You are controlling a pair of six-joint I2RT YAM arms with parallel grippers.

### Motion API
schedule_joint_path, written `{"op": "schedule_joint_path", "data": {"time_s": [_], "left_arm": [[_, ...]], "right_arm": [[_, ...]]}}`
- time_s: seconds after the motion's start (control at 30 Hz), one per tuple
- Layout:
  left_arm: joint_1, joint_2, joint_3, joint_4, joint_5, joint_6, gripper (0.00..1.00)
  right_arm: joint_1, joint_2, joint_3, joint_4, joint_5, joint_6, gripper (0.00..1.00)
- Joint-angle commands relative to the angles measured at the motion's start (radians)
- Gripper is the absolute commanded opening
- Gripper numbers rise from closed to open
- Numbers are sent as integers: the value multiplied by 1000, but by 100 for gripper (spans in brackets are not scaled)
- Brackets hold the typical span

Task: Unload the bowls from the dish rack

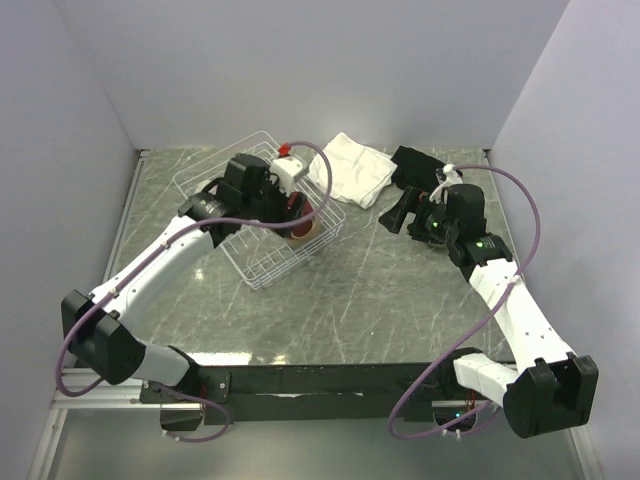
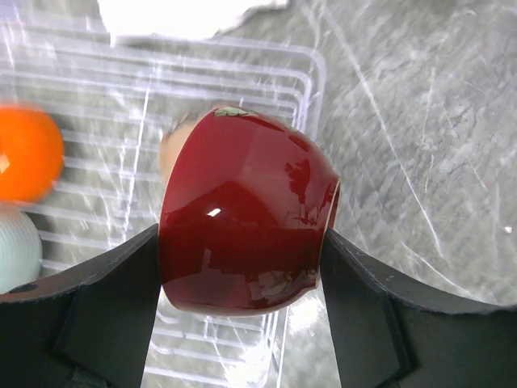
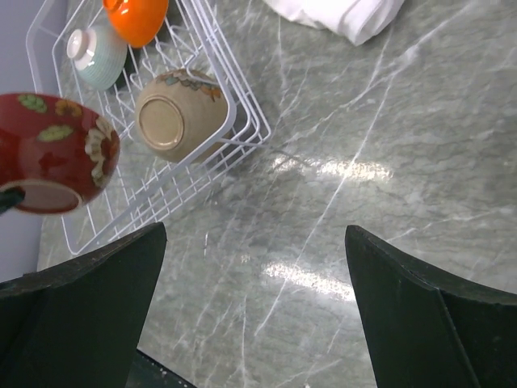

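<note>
Overhead, three pale walls are closing in one grey, veined desk, which is catching glare at its near edge on the left. Two arms are reaching across it from the near edge. One white wire dish rack is sitting at an angle on the left half, and one folded white cloth is lying just beyond its far corner. A broad stretch of desk is lying open between the rack and the right hand, whose fingers are spread wide and gripping nothing. Four bowls are showing. The left hand is clamping the red bowl by its sides, tipped over, above the rack near its rim. The tan bowl is resting in a rack corner with its foot turned up, while the orange bowl and the pale blue-green bowl are sitting side by side farther in.
</note>
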Motion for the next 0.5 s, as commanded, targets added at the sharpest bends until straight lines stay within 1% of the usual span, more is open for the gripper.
{"op": "schedule_joint_path", "data": {"time_s": [0.0,0.03,0.1,0.13,0.2,0.23,0.3,0.33,0.37,0.43,0.47], "left_arm": [[-90,-81,-62,247,-90,121,5],[-129,-95,-78,273,-105,135,4],[-169,-107,-124,330,-142,189,1],[-216,-118,-137,382,-182,209,1],[-267,-124,-185,436,-265,278,1],[-322,-127,-203,508,-299,304,1],[-377,-124,-262,586,-363,387,1],[-426,-110,-278,620,-424,413,1],[-449,-101,-309,689,-451,462,1],[-509,-70,-344,764,-504,505,1],[-528,-60,-383,854,-545,548,1]], "right_arm": [[4,-38,54,-30,68,6,100],[3,-52,53,-28,88,18,100],[0,-69,57,-49,120,38,100],[0,-78,62,-62,149,64,100],[-2,-84,71,-107,217,80,100],[-5,-86,73,-118,221,64,100],[-11,-83,84,-152,217,38,100],[-13,-80,88,-164,215,15,100],[-14,-78,94,-177,212,9,100],[-13,-70,113,-215,205,-2,100],[-13,-63,122,-230,200,-5,100]]}}
